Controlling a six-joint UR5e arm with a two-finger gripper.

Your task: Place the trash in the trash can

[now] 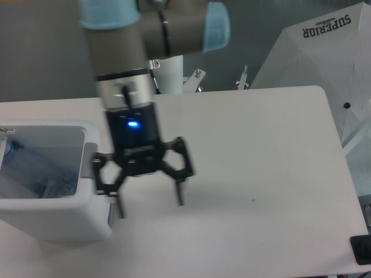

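Note:
The white boxy trash can (64, 223) stands at the table's left edge, its grey side panel (88, 165) facing right. Inside it lies clear plastic trash (40, 174), bluish and blurred; I cannot tell bottle from wrapper. My gripper (151, 204) hangs just right of the can, over the bare tabletop, with its two black fingers spread wide and nothing between them. A blue light glows on its body.
A white umbrella with "SUPERIOR" lettering (324, 52) leans beyond the table's right back corner. The arm's white base post (168, 75) stands behind the back edge. A small black object (362, 250) sits at the lower right corner.

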